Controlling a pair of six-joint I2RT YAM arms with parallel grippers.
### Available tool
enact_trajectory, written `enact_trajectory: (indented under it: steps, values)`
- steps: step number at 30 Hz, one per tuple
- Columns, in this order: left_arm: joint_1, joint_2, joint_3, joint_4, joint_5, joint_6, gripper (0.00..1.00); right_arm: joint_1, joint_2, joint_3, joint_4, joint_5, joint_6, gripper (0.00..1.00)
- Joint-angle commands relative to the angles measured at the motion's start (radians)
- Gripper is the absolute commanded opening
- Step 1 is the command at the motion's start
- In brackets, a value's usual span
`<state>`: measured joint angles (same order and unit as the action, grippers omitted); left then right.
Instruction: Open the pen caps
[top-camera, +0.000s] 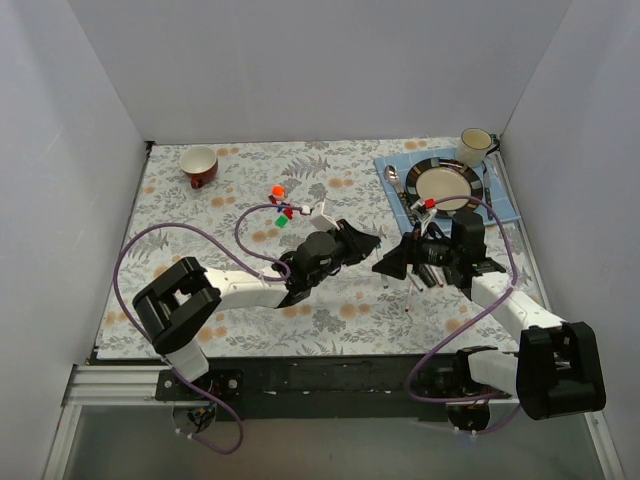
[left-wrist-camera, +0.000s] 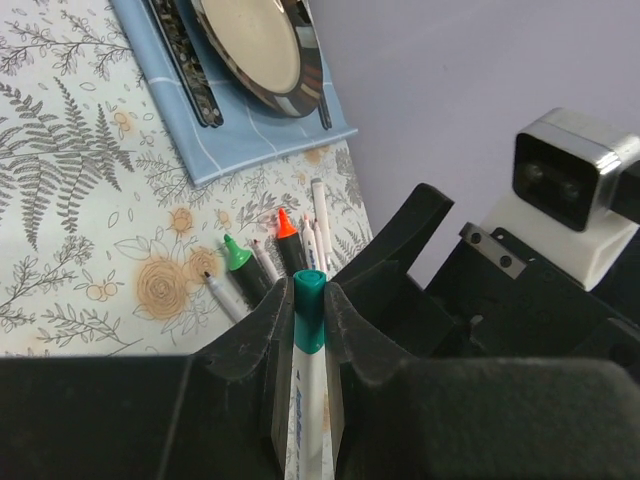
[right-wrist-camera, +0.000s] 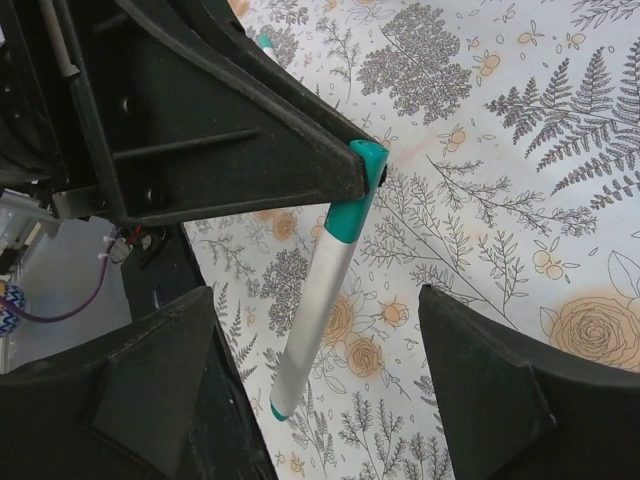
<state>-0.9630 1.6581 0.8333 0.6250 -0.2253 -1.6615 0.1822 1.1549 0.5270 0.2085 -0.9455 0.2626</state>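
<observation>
The left claw (left-wrist-camera: 308, 292) is clenching a white pen (right-wrist-camera: 312, 315) at its capped end, above the middle of the table (top-camera: 200, 215). The teal cap (right-wrist-camera: 352, 205) is sitting on the pen and poking out just past the fingertips. The barrel is slanting down and away from the grip, its other end hanging free.

The right claw (right-wrist-camera: 315, 297) is standing released. Its fingers (right-wrist-camera: 150, 380) are spreading wide, and the barrel is showing between them, apart from both.

More pens (left-wrist-camera: 285, 245) are lying side by side on the table to the right, just near of the napkin (left-wrist-camera: 250, 140) that is carrying the plate (left-wrist-camera: 250, 50). One is showing a green end and one an orange end.

Loose caps are lying left of centre, beyond the left claw: an orange one (top-camera: 278, 190), a red one (top-camera: 288, 211) and a green one (top-camera: 283, 222), all close together. A mug (top-camera: 199, 165) is standing far left and a cup (top-camera: 475, 147) far right.
</observation>
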Motion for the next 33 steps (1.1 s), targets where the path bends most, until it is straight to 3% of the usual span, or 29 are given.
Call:
enact_trajectory:
  steps: [1,4,6,10,11,12,13,15,16,17,20,23,30,33]
  values:
    - [-0.028,0.000,0.049,0.068,-0.101,-0.003,0.00,0.008,0.025,0.002,0.048,-0.006,0.033,0.87]
    - [-0.033,0.002,0.053,0.074,-0.123,-0.003,0.00,0.010,0.037,0.004,0.045,-0.027,0.029,0.79]
    - [-0.034,0.000,0.053,0.081,-0.131,-0.001,0.00,0.010,0.049,0.007,0.045,-0.048,0.023,0.65]
    - [-0.034,0.003,0.059,0.082,-0.126,-0.001,0.00,0.011,0.080,0.024,0.034,-0.105,-0.003,0.24]
    - [-0.034,0.005,0.059,0.084,-0.118,-0.004,0.00,0.011,0.086,0.033,0.004,-0.122,-0.034,0.07]
    - [-0.034,0.006,0.058,0.087,-0.112,-0.006,0.00,0.011,0.094,0.044,-0.023,-0.124,-0.055,0.02]
    - [-0.034,0.009,0.055,0.091,-0.103,-0.006,0.00,0.011,0.095,0.066,-0.053,-0.122,-0.086,0.01]
    - [-0.033,0.012,0.058,0.094,-0.083,-0.007,0.11,0.011,0.092,0.074,-0.080,-0.116,-0.117,0.01]
    - [-0.034,0.015,0.061,0.093,-0.074,-0.004,0.18,0.011,0.088,0.076,-0.084,-0.118,-0.126,0.01]
    - [-0.034,0.015,0.062,0.087,-0.065,0.005,0.33,0.011,0.083,0.077,-0.087,-0.118,-0.132,0.01]
    - [-0.034,0.022,0.069,0.088,-0.039,0.020,0.41,0.011,0.069,0.077,-0.096,-0.121,-0.154,0.01]
    - [-0.034,0.025,0.076,0.078,-0.026,0.026,0.42,0.011,0.065,0.080,-0.106,-0.130,-0.163,0.01]
    - [-0.034,0.026,0.075,0.091,-0.002,0.040,0.30,0.011,0.066,0.082,-0.109,-0.131,-0.163,0.01]
    - [-0.034,0.034,0.079,0.085,0.020,0.046,0.29,0.011,0.063,0.084,-0.109,-0.136,-0.166,0.01]
